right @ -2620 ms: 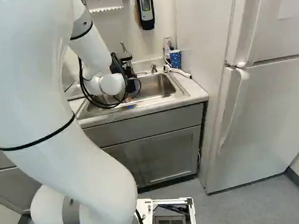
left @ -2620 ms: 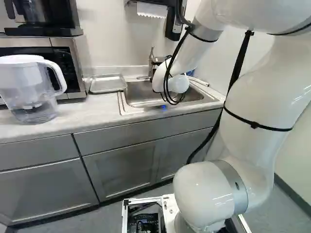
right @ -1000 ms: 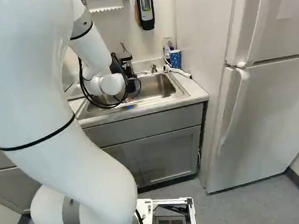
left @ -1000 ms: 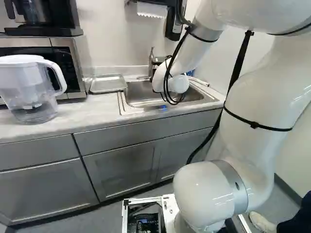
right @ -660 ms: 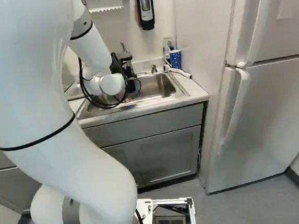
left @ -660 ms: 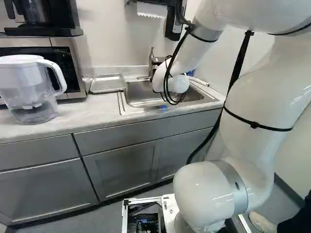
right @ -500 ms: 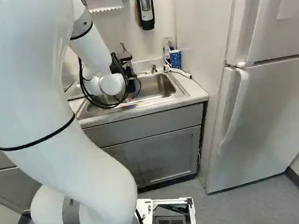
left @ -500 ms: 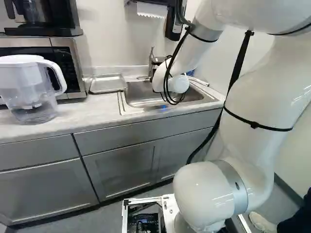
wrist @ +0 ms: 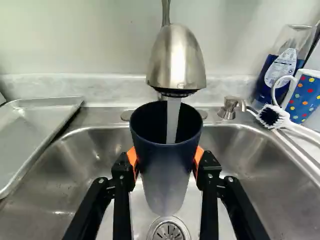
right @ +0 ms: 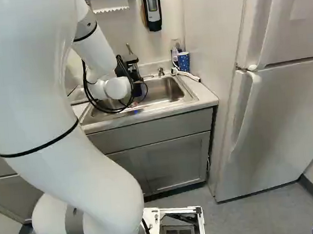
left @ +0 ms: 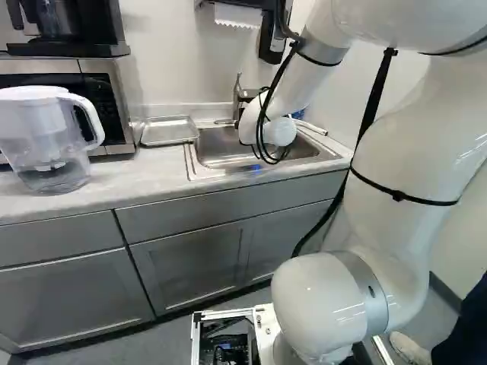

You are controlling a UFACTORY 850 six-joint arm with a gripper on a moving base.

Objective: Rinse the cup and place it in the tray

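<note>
In the right base view, my gripper (right: 137, 89) is over the sink (right: 170, 89), partly hidden by the arm's wrist and cables. The wrist view has the gripper (wrist: 166, 162) shut on a dark blue cup (wrist: 165, 167), an orange pad pressed to either side. The cup is upright with its mouth under the faucet (wrist: 177, 60), and a stream of water (wrist: 173, 120) runs into it. Beside the sink lies the metal tray (wrist: 30, 127), seen also in the left base view as a shallow tray (left: 168, 131).
A dish brush (wrist: 274, 117), a spotted blue cup (wrist: 304, 97) and a soap bottle (wrist: 282, 67) stand at the sink's other side. A water pitcher (left: 42, 141) is on the counter. The fridge (right: 277, 117) is right of the cabinets. A person's leg (left: 464, 327) shows near the base.
The arm and base have stayed still. At the right of the right base view, a person's hand has gone out of sight and dark clothing has come in lower down.
</note>
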